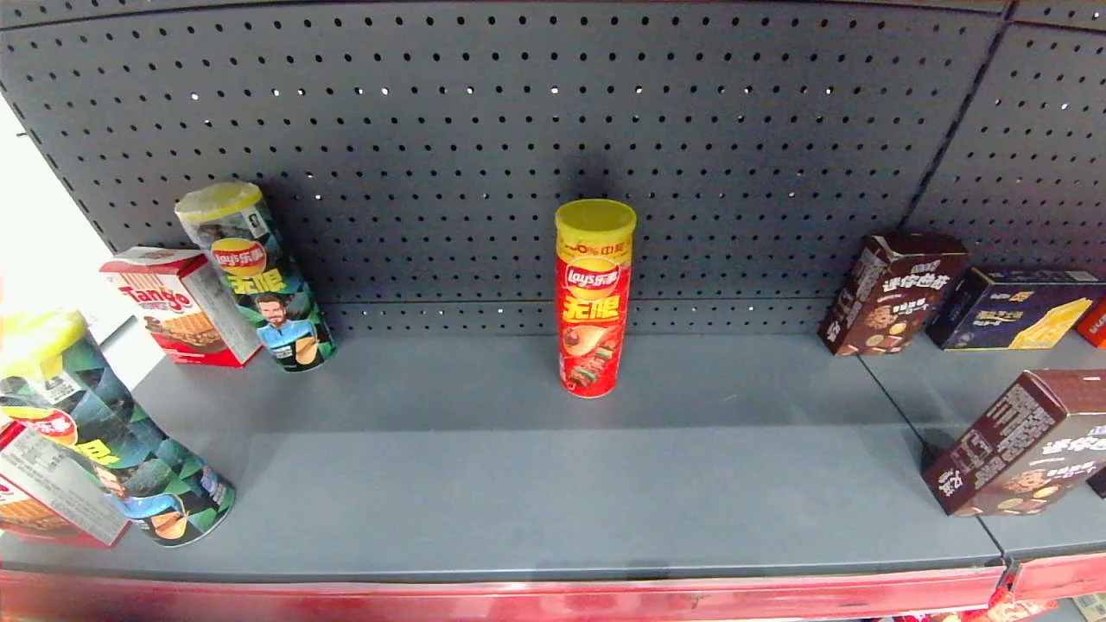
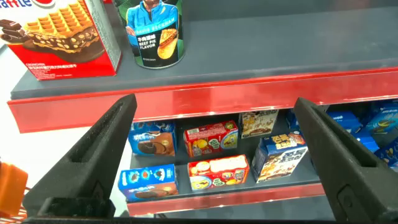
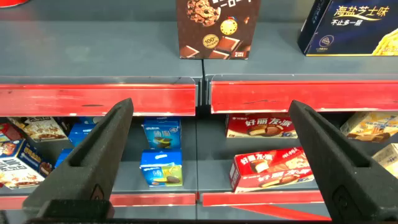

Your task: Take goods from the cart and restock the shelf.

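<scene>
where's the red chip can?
Head view: red chip can stands upright mid-shelf by the pegboard, green can to its left, brown box to its right.

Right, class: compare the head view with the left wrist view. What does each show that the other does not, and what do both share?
Head view only: the red crisp can standing upright mid-shelf, the pegboard back wall, and brown boxes on the right.

Left wrist view only: the left gripper, jaws wide open, and a lower shelf stocked with blue biscuit boxes and red boxes.

Both: the grey shelf with its red front edge, and a green crisp can beside a wafer box at its left end.
</scene>
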Robot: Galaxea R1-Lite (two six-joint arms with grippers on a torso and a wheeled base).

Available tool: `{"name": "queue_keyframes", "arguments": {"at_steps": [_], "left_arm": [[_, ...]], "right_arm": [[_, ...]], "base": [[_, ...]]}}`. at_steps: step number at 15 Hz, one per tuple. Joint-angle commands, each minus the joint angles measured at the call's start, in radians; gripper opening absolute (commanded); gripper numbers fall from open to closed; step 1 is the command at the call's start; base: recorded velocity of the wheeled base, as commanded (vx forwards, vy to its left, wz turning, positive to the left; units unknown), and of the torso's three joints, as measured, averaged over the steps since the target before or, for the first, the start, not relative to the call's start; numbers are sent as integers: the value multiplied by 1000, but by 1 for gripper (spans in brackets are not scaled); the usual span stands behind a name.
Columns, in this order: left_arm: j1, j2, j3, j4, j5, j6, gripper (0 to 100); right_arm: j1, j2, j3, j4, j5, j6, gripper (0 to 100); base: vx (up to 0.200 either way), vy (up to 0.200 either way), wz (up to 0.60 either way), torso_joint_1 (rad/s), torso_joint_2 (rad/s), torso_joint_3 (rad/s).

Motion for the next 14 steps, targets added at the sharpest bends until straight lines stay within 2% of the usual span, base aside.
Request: {"name": "queue_keyframes", "arguments": {"at_steps": [1,11,14], "left_arm": [[0,0,0,0,0,1,100],[2,0,0,0,1,0,100],[0,0,0,0,0,0,100]], "right_arm": [[0,1,0,0,0,-2,100],[0,1,0,0,-2,0,100],[0,1,0,0,-3,0,100]], "base": [[0,0,0,0,0,0],[0,0,600,5,0,3],[0,0,0,0,0,0]]}}
